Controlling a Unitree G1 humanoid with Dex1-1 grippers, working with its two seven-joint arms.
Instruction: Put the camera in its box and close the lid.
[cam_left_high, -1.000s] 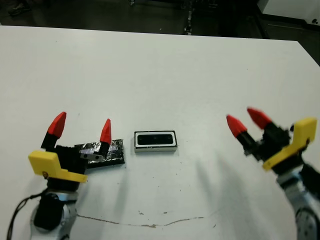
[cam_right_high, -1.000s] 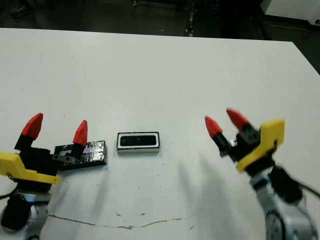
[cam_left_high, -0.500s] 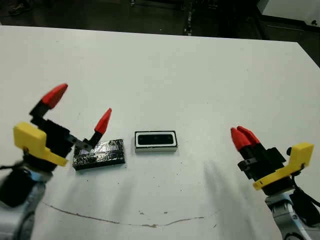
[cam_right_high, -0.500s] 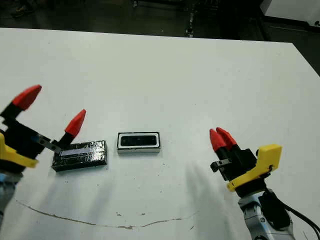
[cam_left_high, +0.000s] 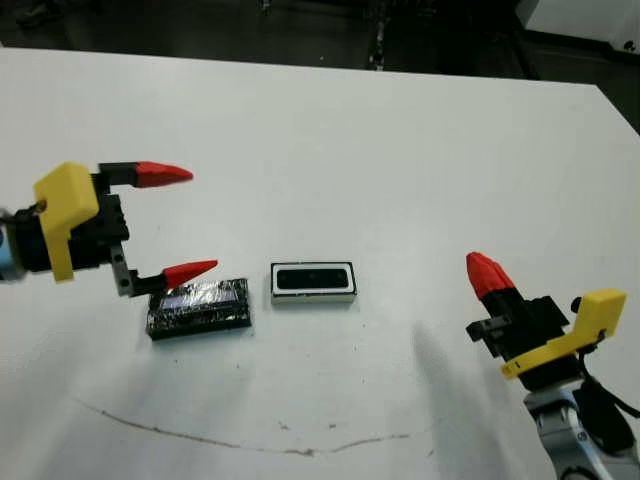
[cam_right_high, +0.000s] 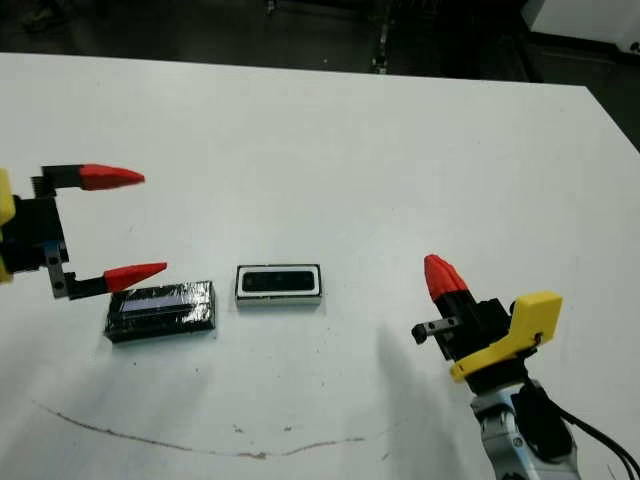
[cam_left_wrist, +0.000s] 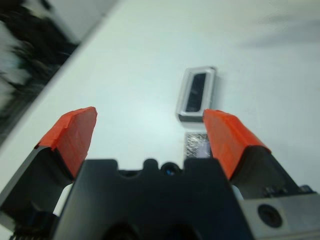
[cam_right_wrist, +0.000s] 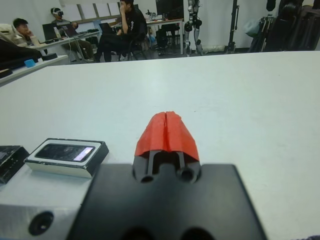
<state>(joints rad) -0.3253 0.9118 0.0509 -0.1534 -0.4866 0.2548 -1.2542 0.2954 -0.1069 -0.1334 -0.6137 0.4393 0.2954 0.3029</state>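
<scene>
Box: the small shallow rectangular box (cam_left_high: 313, 281), with a thick white rim and dark outer sides, sits flat near the middle of the white table (cam_left_high: 380, 150), its long side running across the robot's view.
Camera: the slim black oblong camera (cam_left_high: 312, 280) with a glossy face lies inside the box, lengthwise, filling most of the white tray; in the right wrist view its face catches a pale reflection.
Lid: the flat shiny black rectangular lid (cam_left_high: 198, 307) with a crinkled, foil-like surface lies flat on the table just beside the box on the robot's left, apart from it by a narrow strip of table and slightly skewed; the box is uncovered.
Left end effector: the left end effector (cam_left_high: 177, 222), black-bodied with a yellow mount, is raised over the left part of the table, its two red-tipped fingers (cam_left_high: 160, 174) spread wide and pointing toward the centre; it holds nothing. The lower fingertip hangs well clear of the lid, not touching it.
Right end effector: the right end effector (cam_left_high: 487, 272) is low over the right part of the table, well apart from the box, its red fingertips (cam_right_wrist: 166, 132) pressed together with nothing between them.
Background: several seated people show beyond the table in the right wrist view.
</scene>
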